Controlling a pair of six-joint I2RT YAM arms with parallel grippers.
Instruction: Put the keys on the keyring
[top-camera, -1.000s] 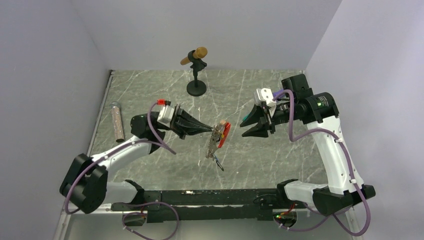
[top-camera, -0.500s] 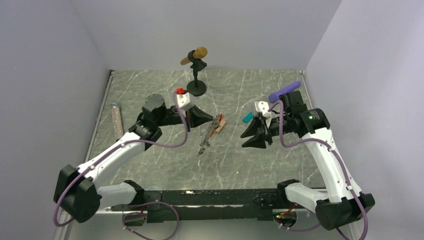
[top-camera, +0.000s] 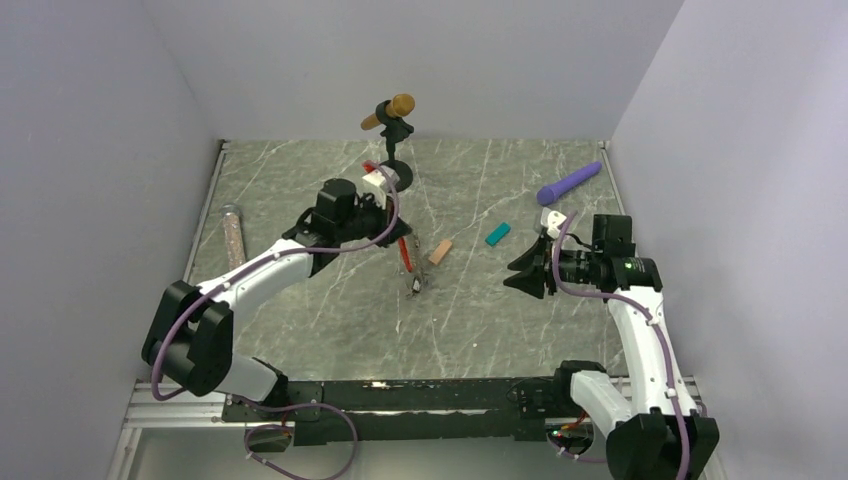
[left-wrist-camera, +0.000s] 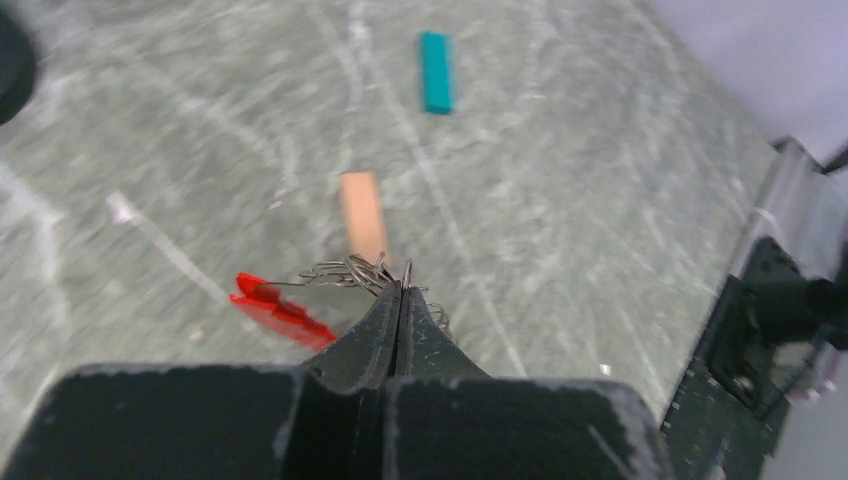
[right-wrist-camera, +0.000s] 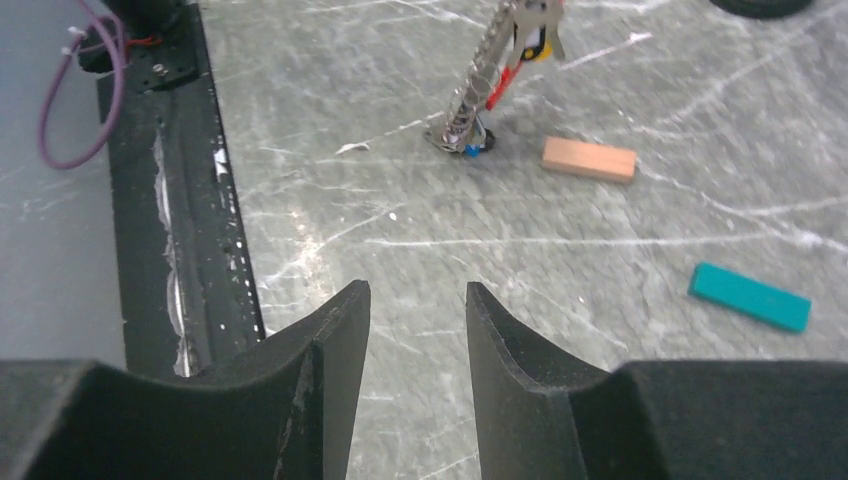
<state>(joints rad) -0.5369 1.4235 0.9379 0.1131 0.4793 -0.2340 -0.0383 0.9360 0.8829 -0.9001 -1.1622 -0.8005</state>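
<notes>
1. The left end effector (left-wrist-camera: 400, 290) is clenched on the keyring (right-wrist-camera: 472, 88).
2. The keyring hangs down with its low end on the bench (right-wrist-camera: 330, 180), near a tan block (right-wrist-camera: 589, 159).
3. The right end effector (right-wrist-camera: 415, 295) is released, holds nothing, and is well apart from the keyring.

Clear worktop (top-camera: 480, 320) lane between right tool (right-wrist-camera: 415, 292) and hanging keyring (right-wrist-camera: 470, 100). Tan block (top-camera: 440, 252) just beside keyring, teal block (top-camera: 497, 234) further right. Mic stand (top-camera: 396, 127) tight behind left tool (left-wrist-camera: 400, 292). Purple rod (top-camera: 569, 183) and tube (top-camera: 233, 241) at edges, well apart.
</notes>
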